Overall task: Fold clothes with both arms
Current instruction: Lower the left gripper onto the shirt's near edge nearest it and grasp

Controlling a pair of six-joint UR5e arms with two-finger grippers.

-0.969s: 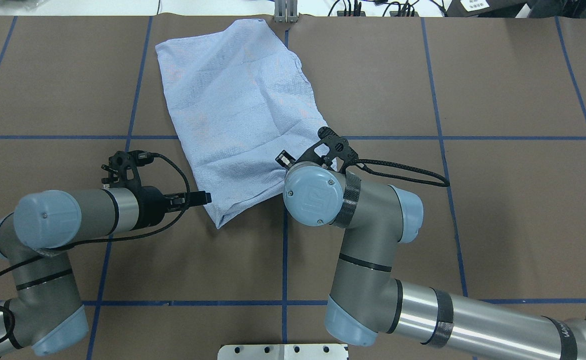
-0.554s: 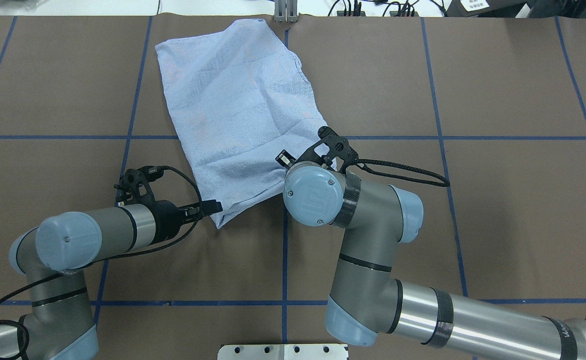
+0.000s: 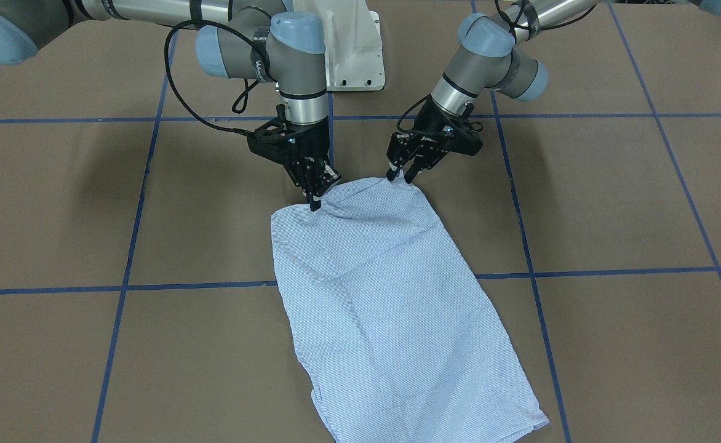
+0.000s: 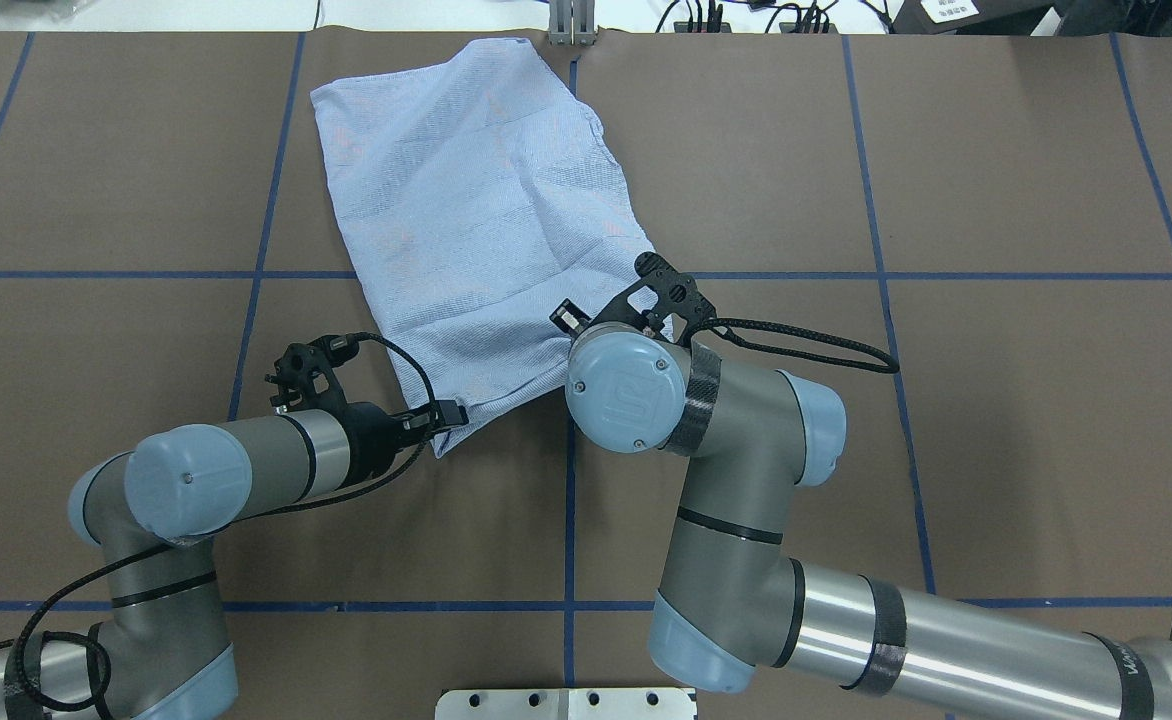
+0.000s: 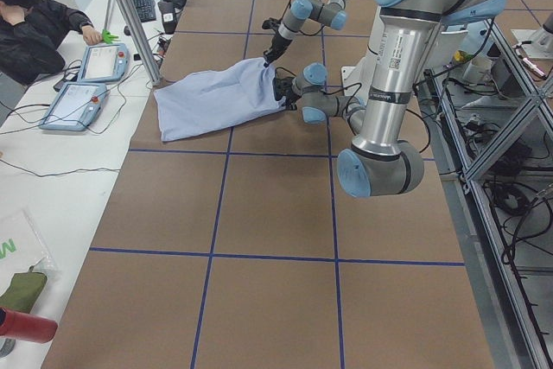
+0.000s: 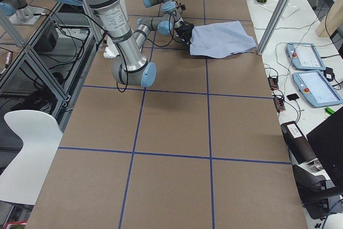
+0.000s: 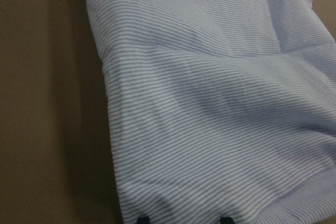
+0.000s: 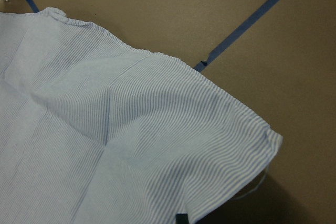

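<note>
Two grippers of mine sit at the near hem of the shirt [image 4: 476, 200]. It lies mostly flat on the brown counter [image 4: 996, 150], folded into a long panel that runs from the centre toward 11 o'clock in the overhead view. Its far end is close to the counter's far edge. No sleeves, collar or buttons show, only fine blue and white stripes with a few soft creases.

My left gripper [image 4: 449, 412] comes in low from 8 o'clock and meets the shirt's near corner, at about 7 o'clock of the cloth. Its jaws stand narrowly apart. The left wrist camera shows both fingertips [image 7: 142, 219] at the bottom of the frame, with the striped hem lying between them.

My right gripper [image 3: 315, 200] points almost straight down on the same hem, toward the 4 o'clock side of the cloth. The overhead view hides it beneath my wrist. From the front camera its fingers seem to be closed on a small raised pinch of fabric, with wrinkles drawn in toward them. The right wrist camera shows the shirt's nearby corner raised off the counter.

Blue tape lines [image 4: 946, 273] divide the counter into squares. A person [image 5: 34, 15] is beyond the counter's 12 o'clock edge.
</note>
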